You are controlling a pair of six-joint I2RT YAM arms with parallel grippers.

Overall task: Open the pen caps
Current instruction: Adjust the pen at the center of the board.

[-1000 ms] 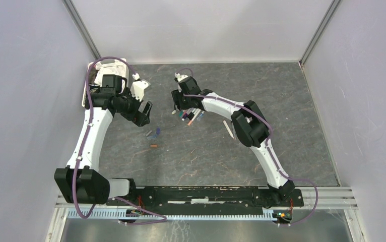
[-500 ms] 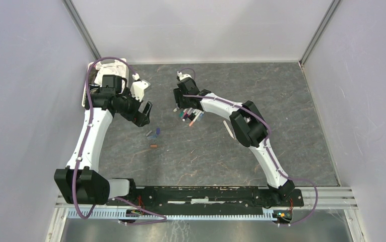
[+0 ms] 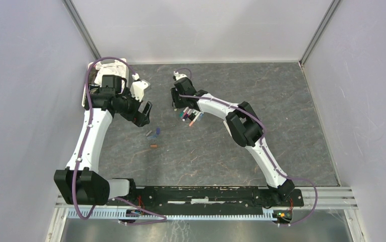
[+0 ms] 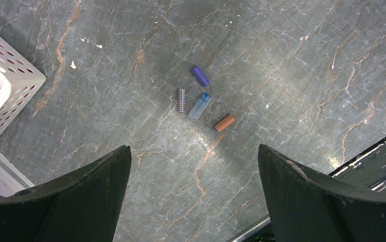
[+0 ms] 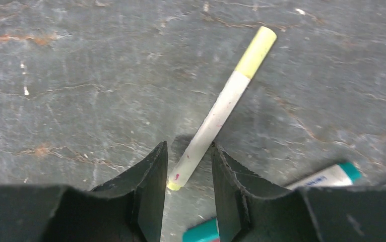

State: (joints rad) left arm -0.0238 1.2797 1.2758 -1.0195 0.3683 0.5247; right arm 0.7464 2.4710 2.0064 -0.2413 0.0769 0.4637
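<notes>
**Top external view, with both wrist views: gripper and cap positions**

1. Near edge. The black mounting rail [image 3: 206, 194] carries both arm bases at the front of the grey marbled tabletop [image 3: 292, 131].

2. Loose caps. Beyond the rail, left of centre, four short plastic loose pen caps [image 3: 153, 134] lie on the tabletop in a tight group, none fitted to a pen. The left wrist view shows them as follows:
   - a brown-orange cap [image 4: 224, 122], nearest the right finger;
   - a pale blue translucent cap [image 4: 199, 105], just beside a black-and-white chequered cap [image 4: 181, 101];
   - a purple cap [image 4: 200, 76], at the far side of the group.

3. The left gripper [image 4: 193, 151] hangs above the table near this group. Its black fingers are spread wide, with nothing between them.

4. Farther back, a bundle of white-barrelled marker pens [image 3: 191, 117] lies under the right arm.

5. The right gripper [image 5: 188, 146] straddles the near end of a single white-barrelled pen [image 5: 216, 113] lying on the table. Its jaws are narrowed, one on each side of the barrel. Whether the pads press the barrel cannot be told. The yellow cap [image 5: 255, 50] sits fitted on the pen's far end. A teal-capped pen [image 5: 332, 174] lies just beside the right finger.

6. Far left corner. A white perforated plastic basket [image 4: 14, 75] stands beside the left arm.
</notes>
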